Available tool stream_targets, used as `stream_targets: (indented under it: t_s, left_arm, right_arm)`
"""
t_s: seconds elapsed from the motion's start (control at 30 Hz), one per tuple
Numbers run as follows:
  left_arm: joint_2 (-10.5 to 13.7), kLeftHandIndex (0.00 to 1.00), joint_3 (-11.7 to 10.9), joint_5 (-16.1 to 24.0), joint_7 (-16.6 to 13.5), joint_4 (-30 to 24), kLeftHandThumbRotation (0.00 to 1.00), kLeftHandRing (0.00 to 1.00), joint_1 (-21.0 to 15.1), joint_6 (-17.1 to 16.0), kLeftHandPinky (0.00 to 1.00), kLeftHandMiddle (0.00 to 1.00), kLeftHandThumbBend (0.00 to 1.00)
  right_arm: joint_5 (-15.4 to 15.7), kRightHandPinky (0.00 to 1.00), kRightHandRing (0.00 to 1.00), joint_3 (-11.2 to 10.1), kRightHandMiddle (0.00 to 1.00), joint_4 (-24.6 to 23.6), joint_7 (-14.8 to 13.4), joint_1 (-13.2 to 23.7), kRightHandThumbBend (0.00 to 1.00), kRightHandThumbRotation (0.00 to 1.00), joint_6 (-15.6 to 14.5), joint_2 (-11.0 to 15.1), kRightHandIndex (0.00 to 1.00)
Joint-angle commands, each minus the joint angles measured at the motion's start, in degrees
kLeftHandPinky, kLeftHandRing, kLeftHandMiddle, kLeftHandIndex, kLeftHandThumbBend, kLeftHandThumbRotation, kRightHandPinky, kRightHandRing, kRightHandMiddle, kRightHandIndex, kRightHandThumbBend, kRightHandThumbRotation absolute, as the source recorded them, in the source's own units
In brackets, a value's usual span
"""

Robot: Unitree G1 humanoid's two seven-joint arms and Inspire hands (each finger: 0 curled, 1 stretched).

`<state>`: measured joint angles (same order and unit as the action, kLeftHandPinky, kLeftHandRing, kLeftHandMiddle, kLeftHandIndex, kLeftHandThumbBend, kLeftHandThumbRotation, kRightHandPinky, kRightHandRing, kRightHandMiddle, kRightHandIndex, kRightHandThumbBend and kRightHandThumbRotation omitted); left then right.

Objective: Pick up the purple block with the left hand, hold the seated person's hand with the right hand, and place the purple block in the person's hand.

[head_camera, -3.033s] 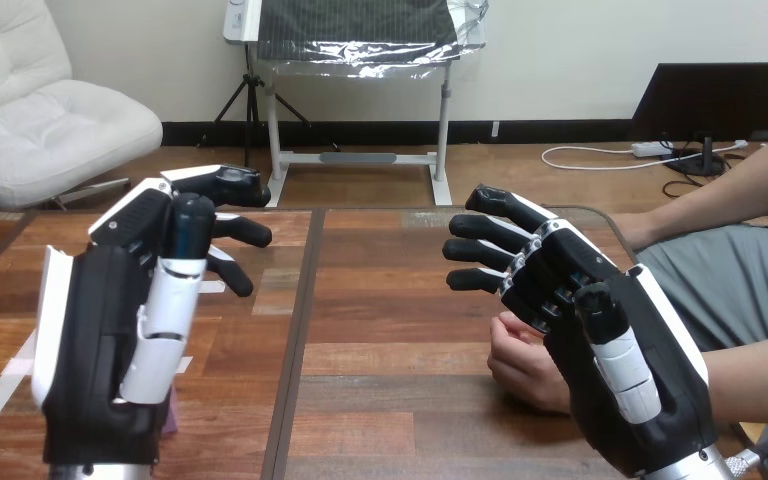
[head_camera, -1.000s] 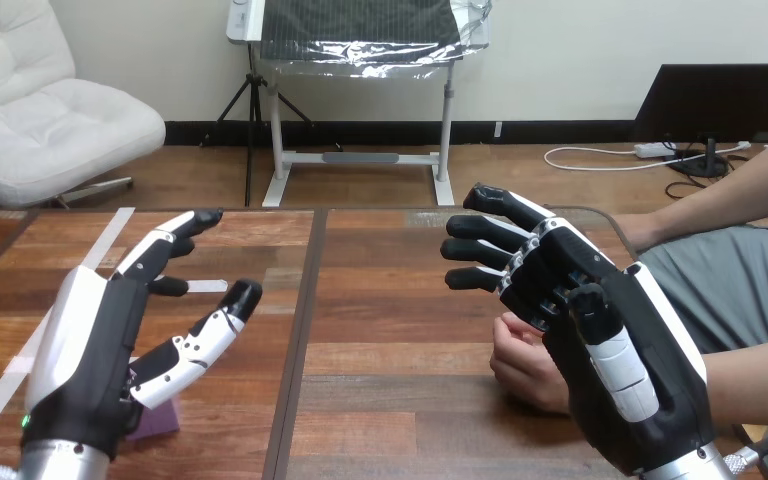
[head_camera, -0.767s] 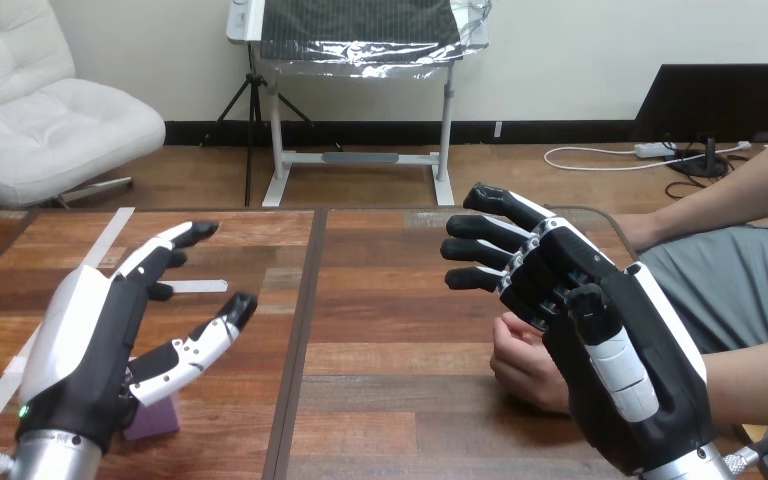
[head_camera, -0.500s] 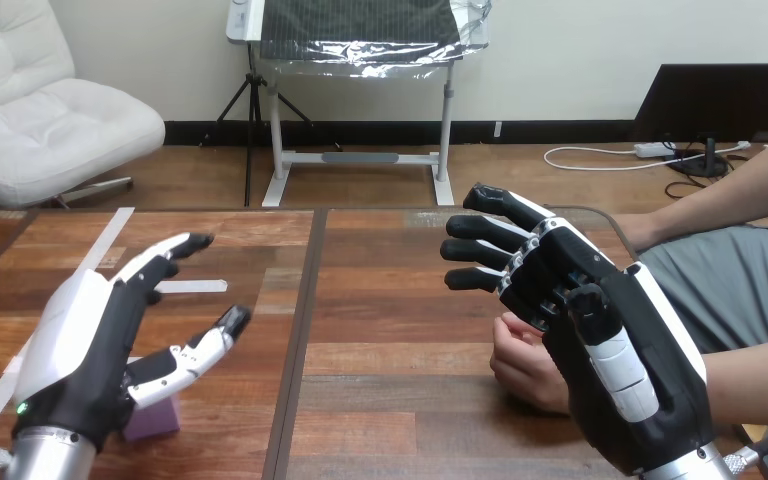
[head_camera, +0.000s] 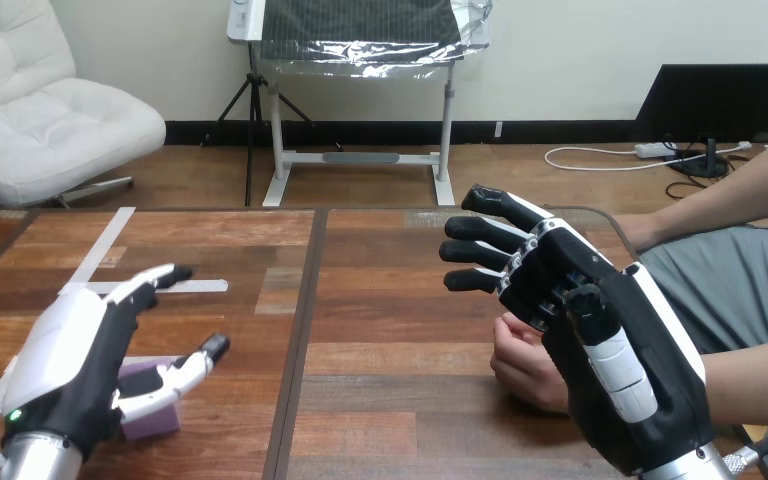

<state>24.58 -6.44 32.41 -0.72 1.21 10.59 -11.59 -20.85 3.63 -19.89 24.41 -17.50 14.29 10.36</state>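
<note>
Hovering slack-fingered, left hand (head_camera: 65,360) over the purple block (head_camera: 146,420), right hand (head_camera: 610,350) beside the person's hand (head_camera: 523,366), bare table (head_camera: 390,330) between them.

Bright, even indoor light; soft sheen on wooden table (head_camera: 390,300); shadows faint, diffuse.

Matt purple block (head_camera: 172,420) on a glossy wooden table (head_camera: 390,300).

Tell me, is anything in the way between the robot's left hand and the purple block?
Nothing visible is. The left hand is right beside the purple block, its thumb crossing in front of it.
</note>
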Motion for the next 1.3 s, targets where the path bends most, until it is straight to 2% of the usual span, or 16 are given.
stream_targets:
  t_s: [0.0, 0.33, 0.7, 1.27]
  left_arm:
    - [2.2, 0.82, 1.3, 1.6, -1.5, 2.3, 0.48, 0.82, -4.3, 0.1, 0.74, 0.85, 0.63]
    - [4.0, 0.81, 2.8, 4.5, -3.5, 6.7, 0.36, 0.81, -5.7, 0.4, 0.74, 0.83, 0.7]
    - [5.9, 0.8, 4.1, 5.7, -5.2, 10.9, 0.32, 0.8, -7.0, 0.1, 0.73, 0.82, 0.76]
    - [7.9, 0.81, 5.4, 6.2, -2.8, 12.8, 0.24, 0.81, -8.1, 2.6, 0.76, 0.82, 0.78]
  right_arm:
    - [-0.5, 0.72, 0.78, -0.8, 0.79, -1.9, -0.2, 3.0, 0.89, 0.76, 0.7, -0.6, 0.82]
    - [-0.8, 0.71, 0.77, -0.9, 0.78, -2.1, -0.1, 2.7, 0.9, 0.75, 0.8, -0.6, 0.82]
    - [-0.5, 0.7, 0.77, -0.9, 0.78, -2.3, -0.2, 2.6, 0.89, 0.76, 1.0, -0.6, 0.82]
    - [-1.1, 0.7, 0.76, -0.9, 0.78, -2.3, 0.2, 2.6, 0.89, 0.76, 1.1, -0.6, 0.82]
